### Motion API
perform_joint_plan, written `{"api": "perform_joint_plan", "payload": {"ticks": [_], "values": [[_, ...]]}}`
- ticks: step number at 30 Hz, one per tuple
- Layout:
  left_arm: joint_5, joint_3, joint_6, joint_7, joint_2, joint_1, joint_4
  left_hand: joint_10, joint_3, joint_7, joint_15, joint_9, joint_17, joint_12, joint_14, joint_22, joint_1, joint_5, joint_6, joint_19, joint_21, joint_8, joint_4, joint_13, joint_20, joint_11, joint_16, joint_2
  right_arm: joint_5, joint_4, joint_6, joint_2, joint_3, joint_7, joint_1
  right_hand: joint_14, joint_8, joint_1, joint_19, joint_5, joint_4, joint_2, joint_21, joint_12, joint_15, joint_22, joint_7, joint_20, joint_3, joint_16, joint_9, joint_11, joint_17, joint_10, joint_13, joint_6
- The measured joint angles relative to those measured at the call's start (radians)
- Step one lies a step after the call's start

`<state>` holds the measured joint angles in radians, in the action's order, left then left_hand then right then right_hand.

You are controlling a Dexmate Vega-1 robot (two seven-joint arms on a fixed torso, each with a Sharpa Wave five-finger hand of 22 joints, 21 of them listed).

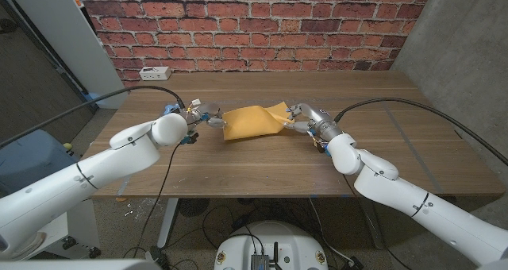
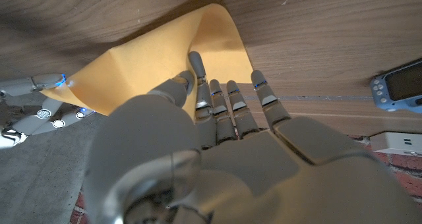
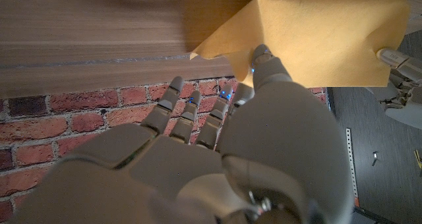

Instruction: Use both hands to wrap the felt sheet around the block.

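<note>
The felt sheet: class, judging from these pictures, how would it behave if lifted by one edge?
The felt sheet probably flops rather than holding shape: it drapes in soft folds where the left hand and right hand touch its ends. It looks thin, so likely light. Its matte surface suggests fingers would grip it without much slipping.

The felt [image 1: 252, 121] is held above the table [image 1: 262, 171] between the two hands. The left hand [image 1: 203, 116] touches its left edge, and the right hand [image 1: 299, 117] touches its right edge, where a corner stands up. Behind the left hand, near the table's back edge, lies a power strip [image 1: 155, 72].
</note>
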<state>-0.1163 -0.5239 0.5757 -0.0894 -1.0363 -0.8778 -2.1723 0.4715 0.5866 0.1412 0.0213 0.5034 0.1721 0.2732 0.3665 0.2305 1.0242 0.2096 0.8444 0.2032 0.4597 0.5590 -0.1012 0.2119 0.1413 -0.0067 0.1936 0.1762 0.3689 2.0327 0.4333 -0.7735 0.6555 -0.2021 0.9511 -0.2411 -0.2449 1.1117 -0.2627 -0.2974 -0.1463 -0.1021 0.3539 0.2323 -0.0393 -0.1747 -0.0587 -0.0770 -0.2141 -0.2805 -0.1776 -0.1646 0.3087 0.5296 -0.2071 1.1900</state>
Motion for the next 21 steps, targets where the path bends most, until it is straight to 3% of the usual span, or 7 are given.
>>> {"api": "perform_joint_plan", "payload": {"ticks": [16,21], "values": [[-0.086,-0.03,0.055,0.006,-0.065,-0.023,-0.131,0.008,-0.026,-0.022,-0.014,-0.013,0.0,-0.015,-0.022,0.0,-0.004,-0.01,0.018,-0.02,0.0,0.0,-0.026,0.0,0.001,-0.038,-0.005,-0.006,-0.058,0.138,0.1,-0.091,-0.064,0.029,0.107,0.0,0.007,0.0,-0.005,0.008,0.0,0.0,-0.007,-0.015,0.0,0.0,0.0,-0.005,-0.009,0.008,-0.001,0.004,0.005,-0.017,0.0,0.0],[-0.099,-0.034,0.057,-0.005,-0.075,-0.028,-0.155,0.01,-0.032,-0.016,-0.014,-0.018,0.0,-0.015,-0.022,-0.003,-0.004,-0.01,0.024,-0.02,0.008,0.0,-0.031,0.0,0.001,-0.04,-0.005,-0.007,-0.08,0.191,0.14,-0.124,-0.09,0.031,0.145,0.0,0.011,-0.002,-0.005,0.008,0.003,-0.003,-0.007,-0.015,0.0,0.0,0.0,-0.005,-0.011,0.008,-0.006,0.004,0.005,-0.017,0.0,0.0]]}}
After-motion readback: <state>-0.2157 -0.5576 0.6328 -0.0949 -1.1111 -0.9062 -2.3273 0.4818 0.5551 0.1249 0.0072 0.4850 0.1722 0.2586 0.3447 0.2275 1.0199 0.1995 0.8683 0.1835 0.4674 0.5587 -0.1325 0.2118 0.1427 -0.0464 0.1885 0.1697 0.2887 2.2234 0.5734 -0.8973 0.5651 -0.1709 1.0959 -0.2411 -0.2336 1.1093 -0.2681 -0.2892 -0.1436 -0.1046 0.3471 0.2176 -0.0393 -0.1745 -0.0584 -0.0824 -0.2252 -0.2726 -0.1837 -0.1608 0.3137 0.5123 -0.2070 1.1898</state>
